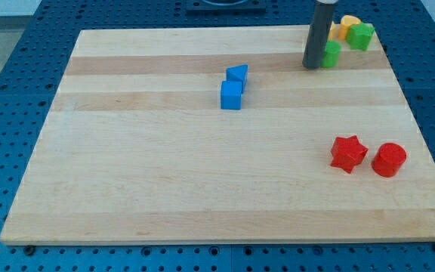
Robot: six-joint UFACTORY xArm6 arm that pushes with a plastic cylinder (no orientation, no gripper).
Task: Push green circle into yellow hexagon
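Note:
My tip [313, 66] rests on the board near the view's top right. A green block [331, 54], seemingly the green circle, sits just right of the tip, touching or nearly touching the rod, which partly hides it. Up and to the right lies a yellow-orange block [340, 32], probably the yellow hexagon, also partly hidden by the rod. A second yellow block [350, 21] sits behind it, and a green star-like block [362, 35] is at its right. The green circle is a short way below the yellow hexagon.
A small blue block [237, 73] and a blue cube [231, 96] sit touching near the top centre. A red star [348, 153] and a red circle [389, 159] lie at the right. The yellow blocks sit close to the board's top right corner [380, 34].

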